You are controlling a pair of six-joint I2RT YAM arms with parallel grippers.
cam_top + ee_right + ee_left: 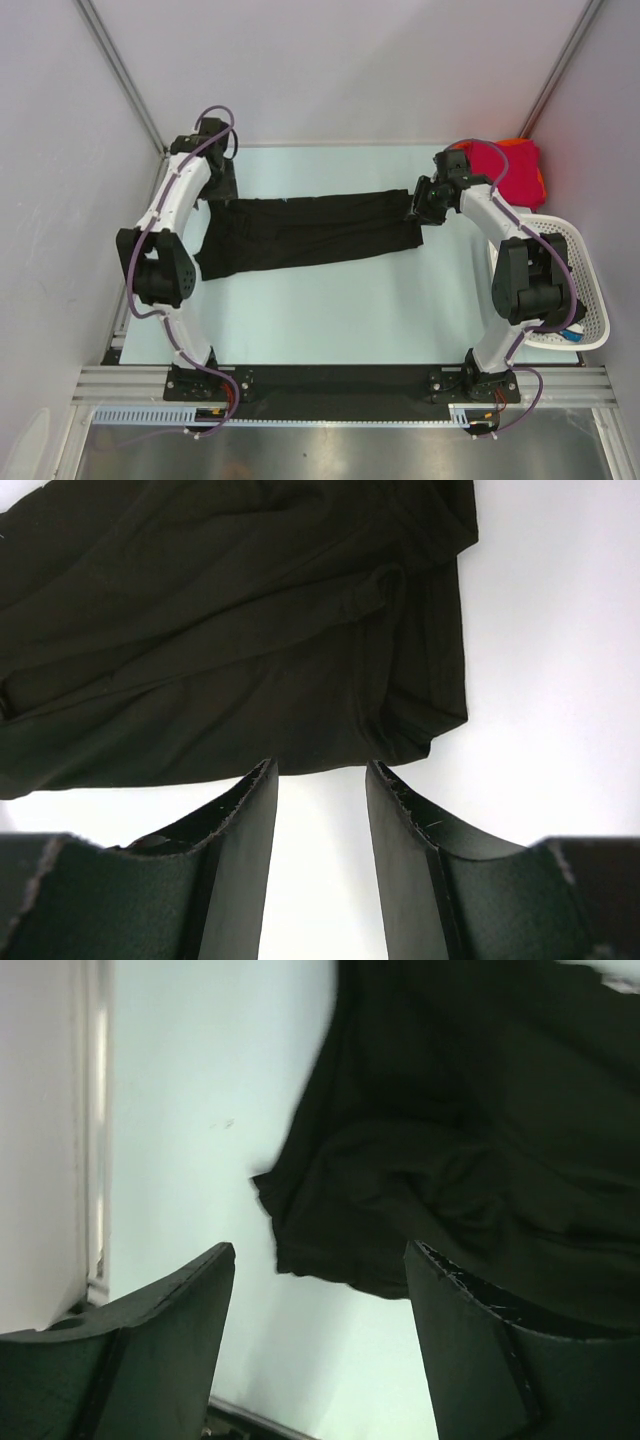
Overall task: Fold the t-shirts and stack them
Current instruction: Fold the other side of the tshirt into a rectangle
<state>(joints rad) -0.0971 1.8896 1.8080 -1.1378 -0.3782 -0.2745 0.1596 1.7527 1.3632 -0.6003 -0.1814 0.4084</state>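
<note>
A black t-shirt (300, 235) lies stretched out left to right across the pale table, folded into a long rumpled band. My left gripper (222, 195) hovers at its far left end. In the left wrist view that gripper (320, 1260) is open, with bare table between its fingers and the shirt's edge (450, 1140) just beyond them. My right gripper (418, 210) is at the shirt's right end. It is also open (320, 770), its tips just short of the cloth's edge (230, 630), holding nothing. A crimson red t-shirt (505, 175) sits on an orange one (520, 145) at the back right corner.
A white lattice basket (590, 270) stands at the right edge beside the right arm. Grey walls close in the table at the back and on both sides. A metal rail (330, 385) carries both arm bases at the near edge.
</note>
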